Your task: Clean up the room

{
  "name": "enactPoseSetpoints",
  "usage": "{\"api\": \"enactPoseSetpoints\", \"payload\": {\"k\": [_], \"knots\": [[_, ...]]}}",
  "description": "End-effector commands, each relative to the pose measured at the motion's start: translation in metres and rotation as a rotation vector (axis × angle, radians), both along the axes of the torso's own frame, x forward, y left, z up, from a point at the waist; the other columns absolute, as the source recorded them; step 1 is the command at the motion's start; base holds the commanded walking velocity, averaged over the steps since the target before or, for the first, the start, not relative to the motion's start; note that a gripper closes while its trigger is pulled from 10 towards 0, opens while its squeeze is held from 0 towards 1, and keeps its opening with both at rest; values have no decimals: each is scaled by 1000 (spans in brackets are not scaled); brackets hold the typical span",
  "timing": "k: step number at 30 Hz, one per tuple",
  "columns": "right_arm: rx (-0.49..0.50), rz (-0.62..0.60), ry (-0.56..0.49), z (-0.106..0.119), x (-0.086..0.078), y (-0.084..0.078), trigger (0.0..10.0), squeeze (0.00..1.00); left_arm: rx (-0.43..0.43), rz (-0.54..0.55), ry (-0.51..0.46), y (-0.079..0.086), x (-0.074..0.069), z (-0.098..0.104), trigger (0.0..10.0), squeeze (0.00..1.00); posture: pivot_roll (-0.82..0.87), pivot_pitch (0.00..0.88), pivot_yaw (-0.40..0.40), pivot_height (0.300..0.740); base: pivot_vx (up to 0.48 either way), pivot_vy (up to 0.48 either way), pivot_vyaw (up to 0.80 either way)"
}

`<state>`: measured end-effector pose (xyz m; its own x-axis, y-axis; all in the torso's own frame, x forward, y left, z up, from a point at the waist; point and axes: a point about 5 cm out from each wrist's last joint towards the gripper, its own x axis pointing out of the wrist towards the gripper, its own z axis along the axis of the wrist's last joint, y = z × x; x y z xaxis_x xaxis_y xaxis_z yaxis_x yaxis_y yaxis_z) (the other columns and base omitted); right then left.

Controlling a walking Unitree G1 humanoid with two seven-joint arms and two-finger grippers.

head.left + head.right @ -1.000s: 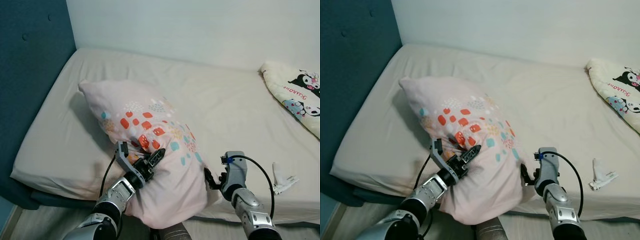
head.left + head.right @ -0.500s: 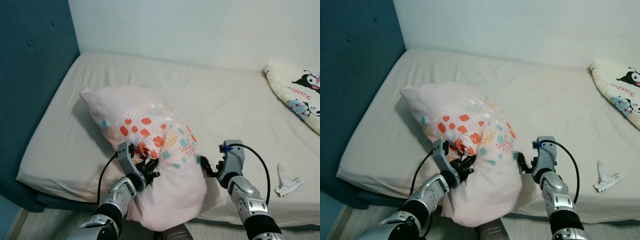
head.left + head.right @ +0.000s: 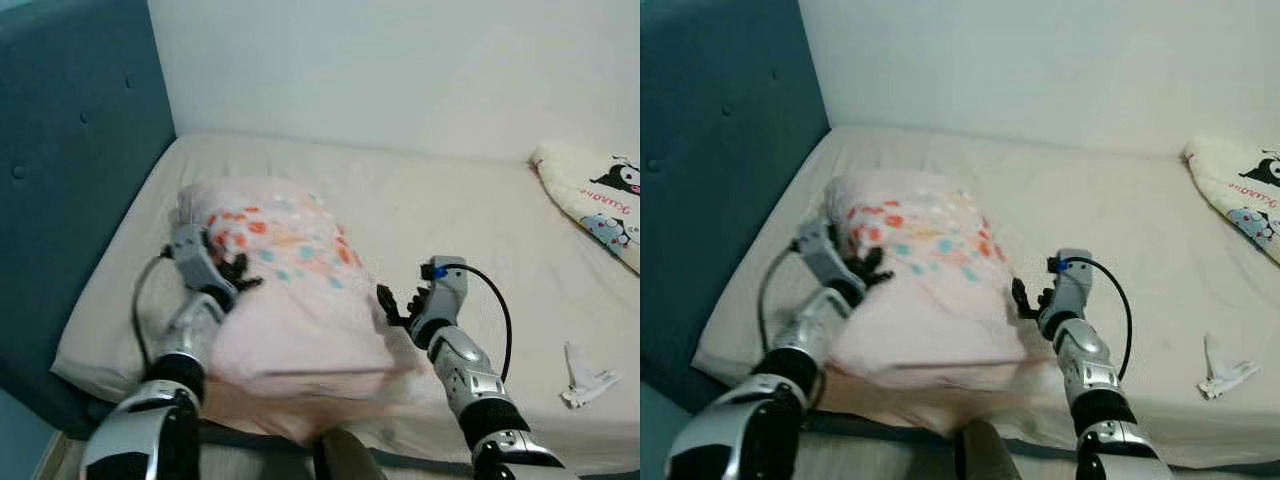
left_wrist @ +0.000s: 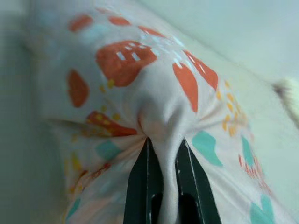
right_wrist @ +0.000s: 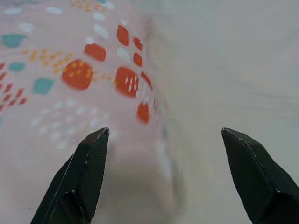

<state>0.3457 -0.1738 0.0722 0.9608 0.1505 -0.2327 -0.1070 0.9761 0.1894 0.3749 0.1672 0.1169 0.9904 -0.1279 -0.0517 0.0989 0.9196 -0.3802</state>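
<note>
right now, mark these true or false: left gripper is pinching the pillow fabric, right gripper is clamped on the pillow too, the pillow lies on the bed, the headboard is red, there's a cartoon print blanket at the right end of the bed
1. The left gripper is pinching the pillow fabric. True: a fold of cloth sits between its shut fingers.
2. The right gripper is clamped on the pillow. False: its fingers stand wide open beside the pillow's edge.
3. The pillow lies on the bed. True, near the headboard end.
4. The headboard is red. False: it is dark teal.
5. A cartoon print blanket lies at the right end of the bed. True.
</note>
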Motion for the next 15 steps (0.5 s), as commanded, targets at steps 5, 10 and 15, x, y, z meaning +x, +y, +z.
{"api": "enactPoseSetpoints", "payload": {"k": [5, 10, 15], "knots": [[42, 13, -40, 9, 8, 12, 10000, 0, 176, -28, -120, -5, -2, 17, 10000, 0, -128, 0, -9, 692, 0, 0, 0], [54, 11, -50, 10, 10, 13, 10000, 0, 237, -44, -151, -8, -4, 18, 10000, 0, -125, 0, -6, 712, 0, 0, 0], [54, 11, -59, 12, 12, 13, 10000, 0, 243, -22, -165, -6, -2, 24, 10000, 0, -128, 0, -3, 727, 0, 0, 0]]}}
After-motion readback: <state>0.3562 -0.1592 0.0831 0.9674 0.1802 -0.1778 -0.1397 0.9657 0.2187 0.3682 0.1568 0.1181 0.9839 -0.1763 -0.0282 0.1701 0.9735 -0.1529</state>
